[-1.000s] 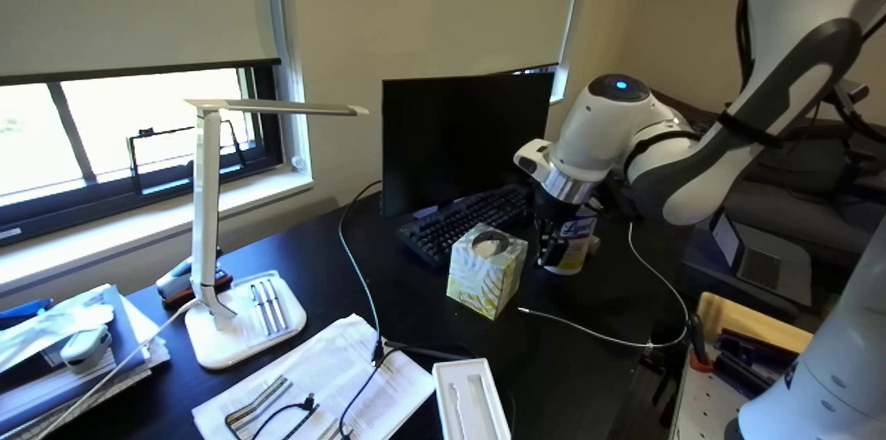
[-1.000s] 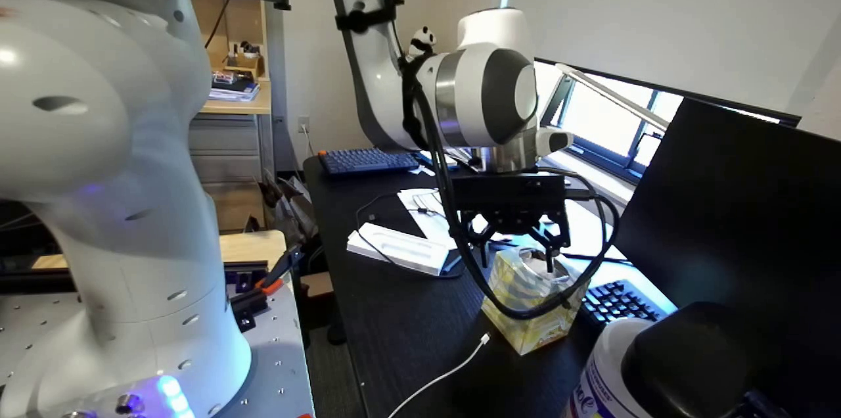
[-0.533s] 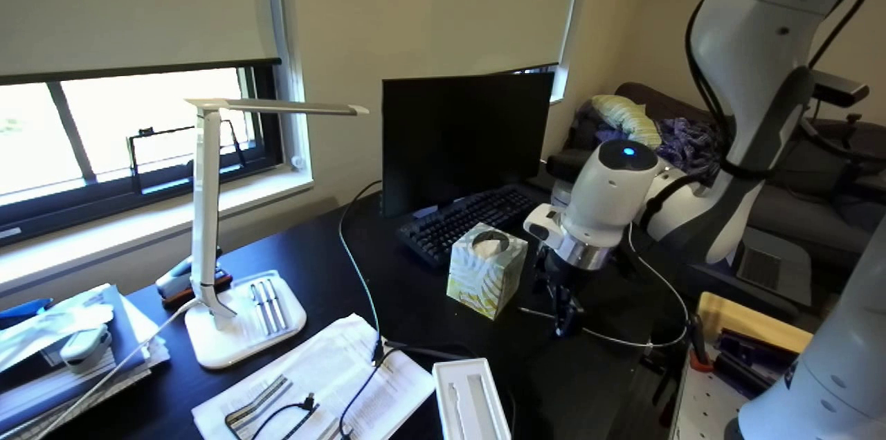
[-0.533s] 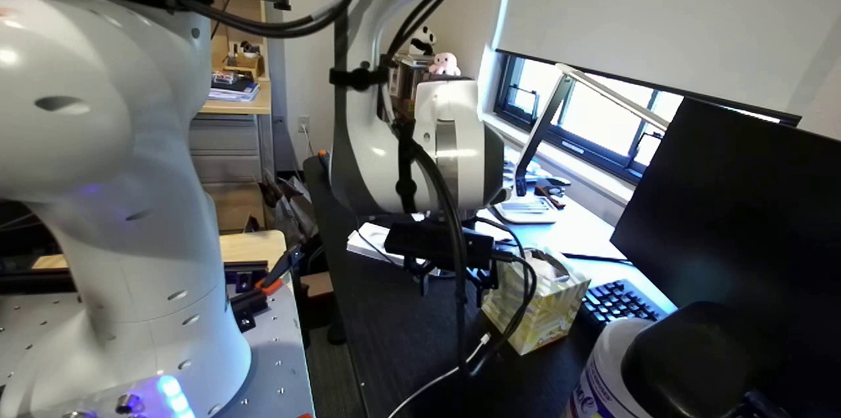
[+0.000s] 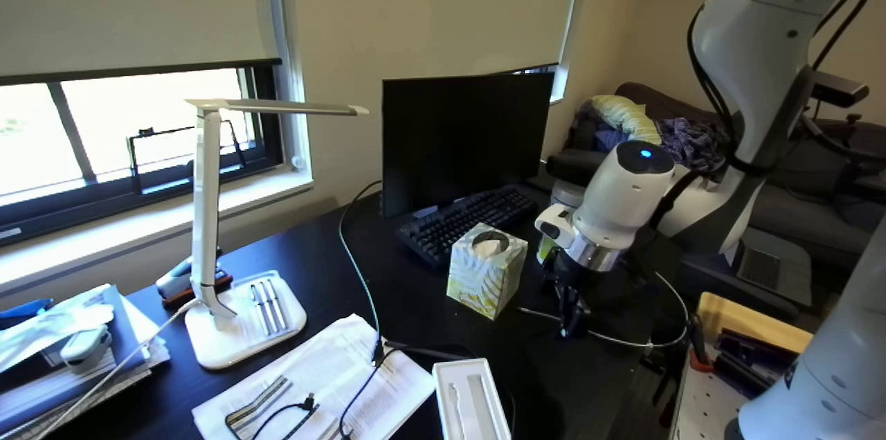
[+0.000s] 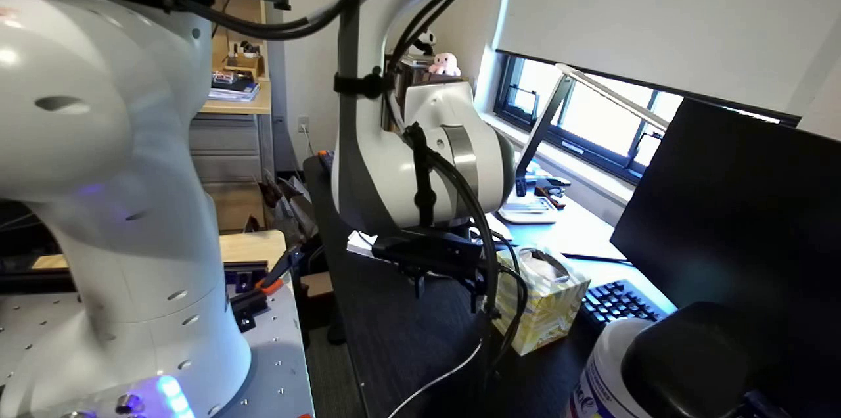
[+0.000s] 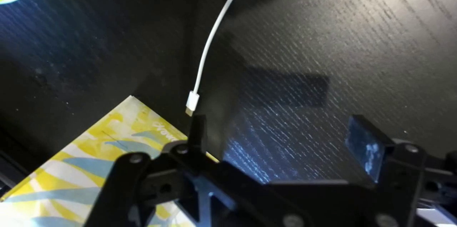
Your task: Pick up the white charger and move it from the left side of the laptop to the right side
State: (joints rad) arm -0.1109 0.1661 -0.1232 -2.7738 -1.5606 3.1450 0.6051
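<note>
The white charger shows as a thin white cable [image 7: 210, 41] with a small plug [image 7: 192, 100] on the dark desk. In the wrist view it runs from the top edge to the tissue box's corner. It also shows in both exterior views [image 5: 623, 341] [image 6: 433, 382]. My gripper [image 7: 278, 123] is open with nothing between its fingers; one fingertip appears just below the plug. In both exterior views the gripper [image 5: 569, 326] [image 6: 447, 293] is low over the desk beside the tissue box, and it hides part of the cable. A laptop [image 5: 768, 267] stands off the desk in the background.
A patterned tissue box [image 5: 486, 274] stands right beside the plug and one finger [image 7: 199, 130]. A wipes canister [image 6: 608, 372] stands near the monitor [image 5: 471, 142] and keyboard [image 5: 460, 225]. A white tray [image 5: 472, 398], papers [image 5: 325, 378] and a desk lamp [image 5: 206, 205] are further along.
My gripper has come down from over the tissue box and away from the canister, toward the cable and the desk's front edge. In the last half second it shifted only slightly. The cable looks unmoved.
</note>
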